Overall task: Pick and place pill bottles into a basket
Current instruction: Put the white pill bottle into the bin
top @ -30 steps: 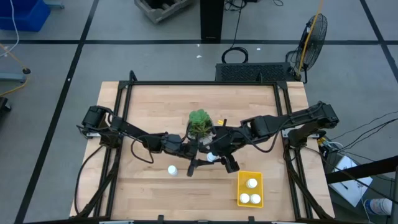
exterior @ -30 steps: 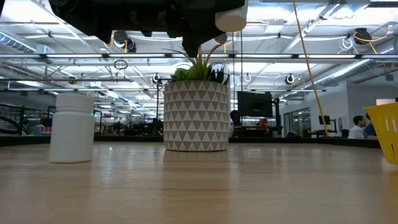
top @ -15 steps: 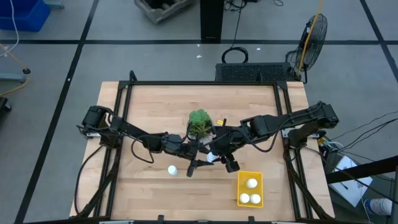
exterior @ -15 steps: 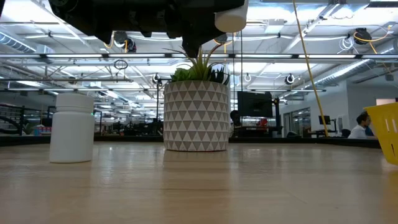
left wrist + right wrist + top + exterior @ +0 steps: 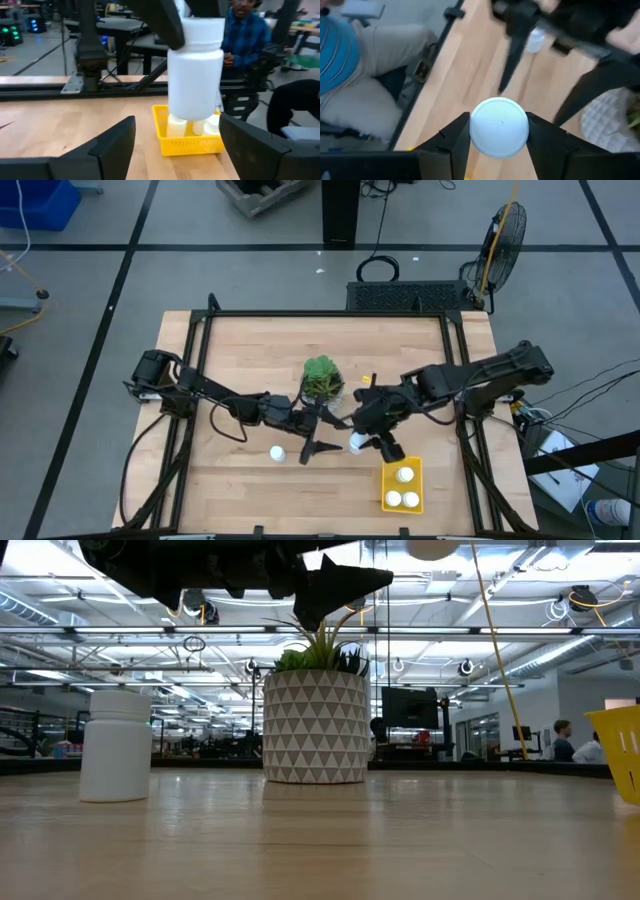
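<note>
My right gripper (image 5: 360,442) is shut on a white pill bottle (image 5: 195,75) and holds it in the air just left of the yellow basket (image 5: 402,483). Three bottles lie in the basket. My left gripper (image 5: 322,435) stands level and open just left of the held bottle, its fingers apart from it. Another pill bottle (image 5: 277,452) stands upright on its base on the table, left of both grippers. My right gripper pinches the bottle's cap (image 5: 476,127) between its two fingers, one on either side. The fingers (image 5: 172,27) come slanting down from above. The bottle hangs upright below them, clear of the table.
A white patterned pot with a green plant (image 5: 322,377) stands at mid-table just behind the grippers. People sit beyond the table's right edge (image 5: 245,35). Bare wood lies along the near edge and at the far side.
My left gripper has opened and let go of the bottle, staying where it was. My right gripper has carried the bottle a little toward the table's right and near edges, toward the basket, and slightly up. The bottle stays upright.
</note>
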{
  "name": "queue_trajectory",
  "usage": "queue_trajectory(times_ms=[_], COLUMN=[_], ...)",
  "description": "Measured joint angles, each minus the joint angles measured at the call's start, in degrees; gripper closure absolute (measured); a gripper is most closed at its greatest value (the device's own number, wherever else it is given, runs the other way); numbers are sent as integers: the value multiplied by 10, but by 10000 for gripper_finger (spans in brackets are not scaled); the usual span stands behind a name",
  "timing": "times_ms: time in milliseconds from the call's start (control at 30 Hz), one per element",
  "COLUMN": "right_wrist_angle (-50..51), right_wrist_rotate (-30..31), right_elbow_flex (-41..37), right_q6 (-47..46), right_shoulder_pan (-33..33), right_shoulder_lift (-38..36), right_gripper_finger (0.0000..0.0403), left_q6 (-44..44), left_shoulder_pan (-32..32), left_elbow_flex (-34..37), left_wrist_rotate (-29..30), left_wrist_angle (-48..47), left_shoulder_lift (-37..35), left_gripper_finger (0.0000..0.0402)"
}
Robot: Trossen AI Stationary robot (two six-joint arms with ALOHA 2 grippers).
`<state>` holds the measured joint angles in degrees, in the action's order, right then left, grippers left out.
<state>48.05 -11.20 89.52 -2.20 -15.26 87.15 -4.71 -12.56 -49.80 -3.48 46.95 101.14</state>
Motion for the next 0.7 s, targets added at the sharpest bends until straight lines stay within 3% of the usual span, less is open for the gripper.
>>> queue_trajectory(times_ms=[333, 700], right_wrist_angle=[51, 54], right_wrist_rotate=[9, 171], right_elbow_flex=[0, -15], right_q6=[-55, -106], right_shoulder_pan=[-83, -218], right_shoulder_lift=[-23, -25], right_gripper_finger=[254, 254], left_q6=[-15, -29], left_shoulder_pan=[2, 0], left_elbow_flex=[0, 0], left_wrist_rotate=[-41, -41], left_wrist_angle=[-6, -27], left_shoulder_lift=[0, 0], left_gripper_finger=[109, 115])
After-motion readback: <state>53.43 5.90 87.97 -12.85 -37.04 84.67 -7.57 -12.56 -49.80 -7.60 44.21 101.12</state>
